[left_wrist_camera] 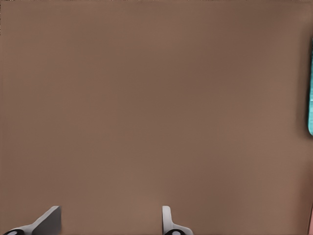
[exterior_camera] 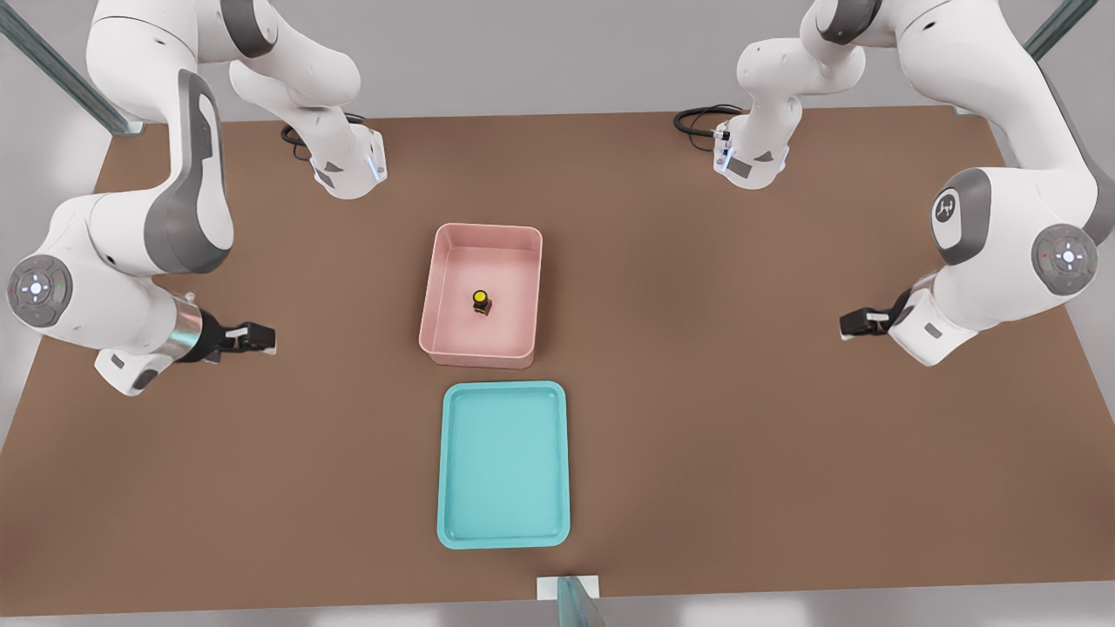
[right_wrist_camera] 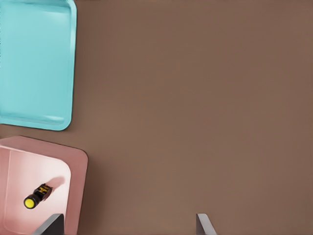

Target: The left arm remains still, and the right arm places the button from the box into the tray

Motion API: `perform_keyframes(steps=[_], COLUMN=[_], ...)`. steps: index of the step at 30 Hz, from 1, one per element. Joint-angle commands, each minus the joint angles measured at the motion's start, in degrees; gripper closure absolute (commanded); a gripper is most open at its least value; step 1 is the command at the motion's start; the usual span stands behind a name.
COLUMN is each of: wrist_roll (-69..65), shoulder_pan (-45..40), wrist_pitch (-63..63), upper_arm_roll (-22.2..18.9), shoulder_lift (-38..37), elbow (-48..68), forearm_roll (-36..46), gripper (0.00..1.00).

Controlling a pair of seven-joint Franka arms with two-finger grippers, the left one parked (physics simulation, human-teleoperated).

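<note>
The button (exterior_camera: 480, 301), yellow cap on a dark base, stands near the middle of the pink box's (exterior_camera: 435, 287) floor. In the right wrist view the button (right_wrist_camera: 36, 196) shows inside the box (right_wrist_camera: 78, 191). The turquoise tray (exterior_camera: 503, 540) lies flat just in front of the box, with nothing in it; it also shows as the tray (right_wrist_camera: 39, 63) from the wrist. My gripper (exterior_camera: 264, 338), on the arm with the silver wrist ring, hovers over bare table well off to the front view's left of the box. In the wrist view the gripper (right_wrist_camera: 129, 226) stands open, holding nothing.
The brown table (exterior_camera: 740, 418) stretches wide around the box and tray. The parked arm's hand (exterior_camera: 871, 322) hangs over the table at the front view's right. Both arm bases (exterior_camera: 348, 165) stand at the far edge. A small post (exterior_camera: 571, 601) sits at the near edge.
</note>
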Motion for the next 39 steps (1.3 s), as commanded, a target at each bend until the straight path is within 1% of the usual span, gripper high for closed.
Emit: perform_keyframes(steps=[1, 2, 5, 7, 8, 10, 11, 12, 13, 14, 16, 17, 18, 19, 22, 30, 35, 39], wrist_roll=[-2.1, -0.53, 18.81, 28.64, 32.09, 34.11, 36.22, 36.65, 40.08, 42.1, 46.32, 48.43, 52.82, 54.58, 59.77, 68.03, 68.56, 68.47], shoulder_pan=[0.03, 0.2, 10.66, 15.4, 16.46, 16.02, 16.02, 16.38, 16.9, 17.52, 19.1, 20.15, 21.56, 22.79, 25.87, 34.83, 35.98, 36.85], wrist_pitch=[2.36, 2.36, 3.06, 4.9, 5.35, 5.87, 9.56, 17.71, 25.64, 27.85, 32.5, 33.21, 37.86, 39.53, 42.0, 48.15, 52.63, 52.63], upper_arm_roll=[0.04, 0.3, 0.48, 0.48, 0.48, 0.39, 0.3, 0.39, 0.56, 0.83, 1.0, 1.18, 1.18, 1.18, 1.44, 1.62, 1.62, 1.71], shoulder_lift=[-0.07, -0.07, 0.02, 1.6, 2.22, 2.22, 1.43, -3.3, -8.15, -10.17, -13.6, -14.39, -15.01, -15.1, -13.78, -5.25, -1.21, 0.81], elbow=[0.02, -0.24, -0.51, -0.5, -0.68, -1.56, -4.63, -14.35, -24.57, -29.94, -37.77, -39.26, -42.25, -43.92, -45.33, -46.73, -46.91, -47.35], forearm_roll=[-0.01, 0.08, 0.08, -0.09, -0.01, 0.52, 0.52, 0.78, 0.79, 0.79, 0.79, 0.87, 1.22, 1.22, 1.22, 2.02, 2.1, 2.02], gripper=[0.0, 0.0, 0.0, 0.0, 0.0, 0.0, 0.0, 0.0, 0.0, 0.0, 0.0, 0.0, 0.0, 0.0, 0.0, 0.0, 0.0, 0.0])
